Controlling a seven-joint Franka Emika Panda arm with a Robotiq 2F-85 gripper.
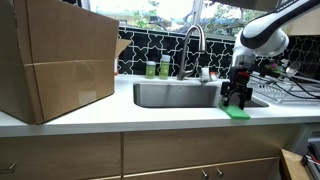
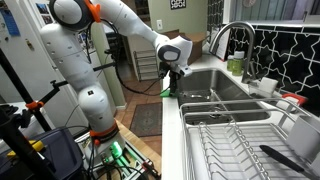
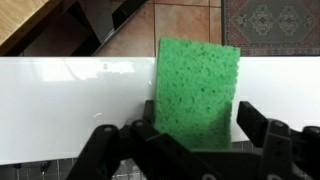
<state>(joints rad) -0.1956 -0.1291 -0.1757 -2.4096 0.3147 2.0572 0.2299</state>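
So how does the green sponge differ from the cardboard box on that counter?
The green sponge is small and bright; the cardboard box is large and brown. The sponge lies flat before the sink; the box stands tall beside it. Both rest on the white counter.

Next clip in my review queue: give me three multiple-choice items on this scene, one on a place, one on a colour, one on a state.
1. Where does the sponge lie?
A. inside the cardboard box
B. on the front strip of the counter, by the sink
C. in the dish rack

2. What colour is the sponge?
A. green
B. yellow
C. blue

3. How do the jaws of the end effector stand?
A. shut tight
B. out of sight
C. spread, one on each side of the sponge

Key: 1 B, both exterior views show it on the counter edge beside the basin. 2 A, the wrist view shows it plainly green. 3 C, the wrist view shows the jaws straddling it.
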